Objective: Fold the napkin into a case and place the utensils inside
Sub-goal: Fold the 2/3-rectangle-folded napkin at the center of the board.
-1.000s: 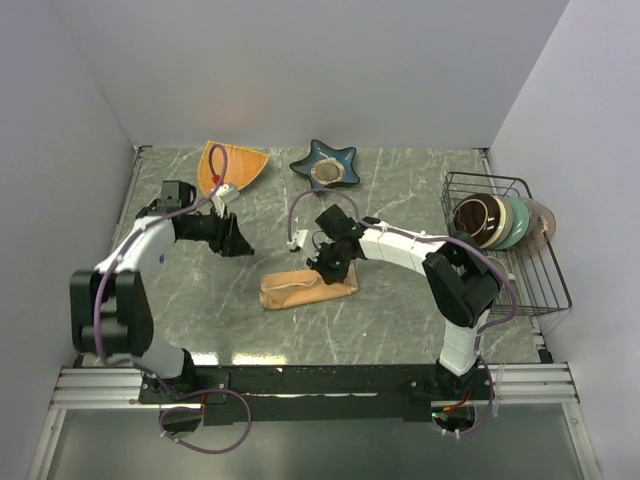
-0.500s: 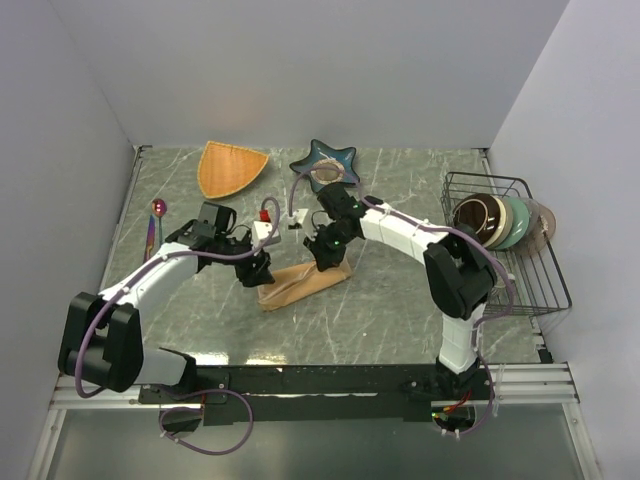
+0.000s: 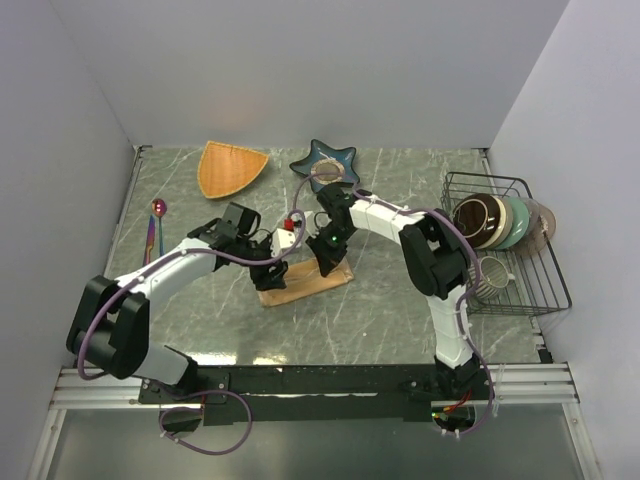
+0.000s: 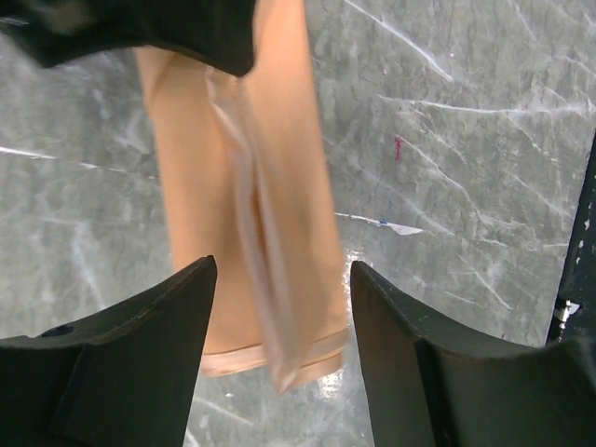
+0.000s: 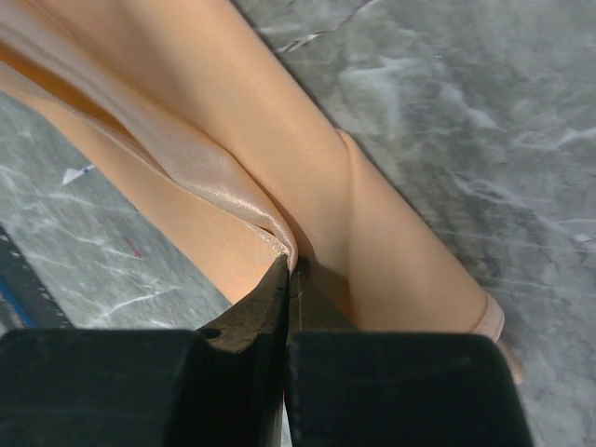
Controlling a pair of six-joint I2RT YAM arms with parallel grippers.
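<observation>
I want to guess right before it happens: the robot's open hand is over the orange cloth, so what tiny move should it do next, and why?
Probably lower the left gripper and close it on the napkin. Its jaws stand open astride the napkin's end, while the right gripper is shut on a fold edge.

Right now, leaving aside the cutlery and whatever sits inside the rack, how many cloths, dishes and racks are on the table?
napkin: 1
dishes: 2 (orange fan dish, teal star dish)
wire rack: 1
Total: 4
</observation>
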